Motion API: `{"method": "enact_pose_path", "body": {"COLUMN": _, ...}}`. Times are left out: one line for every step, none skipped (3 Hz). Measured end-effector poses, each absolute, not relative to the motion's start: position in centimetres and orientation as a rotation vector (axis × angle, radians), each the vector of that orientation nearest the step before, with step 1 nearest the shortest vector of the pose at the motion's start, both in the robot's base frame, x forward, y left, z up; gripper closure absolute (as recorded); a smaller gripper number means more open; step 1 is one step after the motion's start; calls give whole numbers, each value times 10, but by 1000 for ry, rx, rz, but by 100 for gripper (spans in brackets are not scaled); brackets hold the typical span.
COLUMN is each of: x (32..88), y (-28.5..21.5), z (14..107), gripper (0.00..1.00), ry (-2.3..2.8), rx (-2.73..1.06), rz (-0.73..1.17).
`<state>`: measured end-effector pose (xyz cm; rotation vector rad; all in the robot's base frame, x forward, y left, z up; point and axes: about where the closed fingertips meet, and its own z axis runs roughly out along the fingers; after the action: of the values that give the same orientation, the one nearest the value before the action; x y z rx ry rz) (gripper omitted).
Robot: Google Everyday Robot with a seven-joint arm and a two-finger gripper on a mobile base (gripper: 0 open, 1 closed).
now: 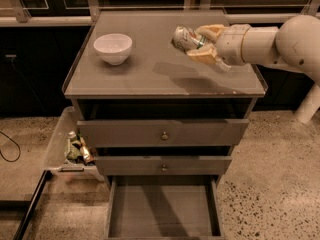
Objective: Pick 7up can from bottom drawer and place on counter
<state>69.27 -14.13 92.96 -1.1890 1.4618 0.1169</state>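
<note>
My gripper [201, 43] reaches in from the right over the counter [150, 71], shut on the 7up can [184, 37]. The silver-and-green can lies tilted on its side between the tan fingers [204, 55], held a little above the glossy counter top, right of centre. Its shadow falls on the surface below. The bottom drawer [162, 206] stands pulled open at the foot of the cabinet, with a bare flat floor.
A white bowl [113, 48] sits on the counter's left side. The two knobbed drawers [162, 134] above are slightly pulled out. A clear bin [67, 151] with bottles and cans stands on the floor left of the cabinet. Speckled floor to the right.
</note>
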Motion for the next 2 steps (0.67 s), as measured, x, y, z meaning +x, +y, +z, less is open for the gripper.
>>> {"method": "enact_pose_path", "body": {"x": 710, "y": -160, "z": 925, "gripper": 100, "ry": 1532, "rx": -1143, "rz": 110}}
{"method": "enact_pose_path", "body": {"x": 726, "y": -174, "z": 918, "gripper": 100, "ry": 1588, "rx": -1120, "rz": 104}}
